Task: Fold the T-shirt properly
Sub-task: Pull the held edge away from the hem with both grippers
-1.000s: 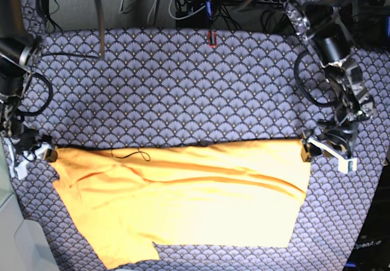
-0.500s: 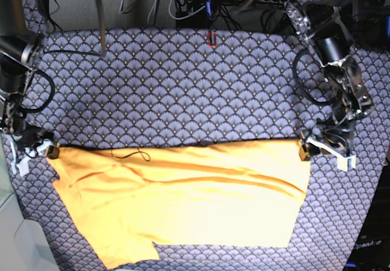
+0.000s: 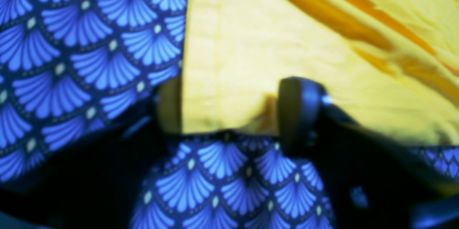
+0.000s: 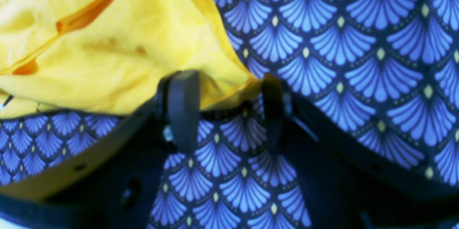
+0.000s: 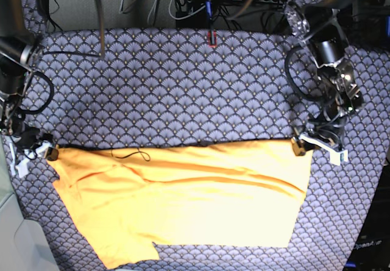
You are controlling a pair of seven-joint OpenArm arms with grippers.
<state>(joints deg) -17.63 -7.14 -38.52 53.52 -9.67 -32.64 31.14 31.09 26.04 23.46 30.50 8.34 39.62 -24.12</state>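
Here, T-shirt point(image 5: 183, 201) flat on patterned cloth point(image 5: 183, 88).

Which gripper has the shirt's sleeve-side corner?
The right gripper, at the base view's left; the sleeve hangs below it. The left gripper is at the hem corner.

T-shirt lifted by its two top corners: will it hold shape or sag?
Likely sags: the T-shirt is thin and already creased across the middle. Probably light, since the corner lies limply between the right gripper's fingers. The patterned cloth beneath may drag against it.
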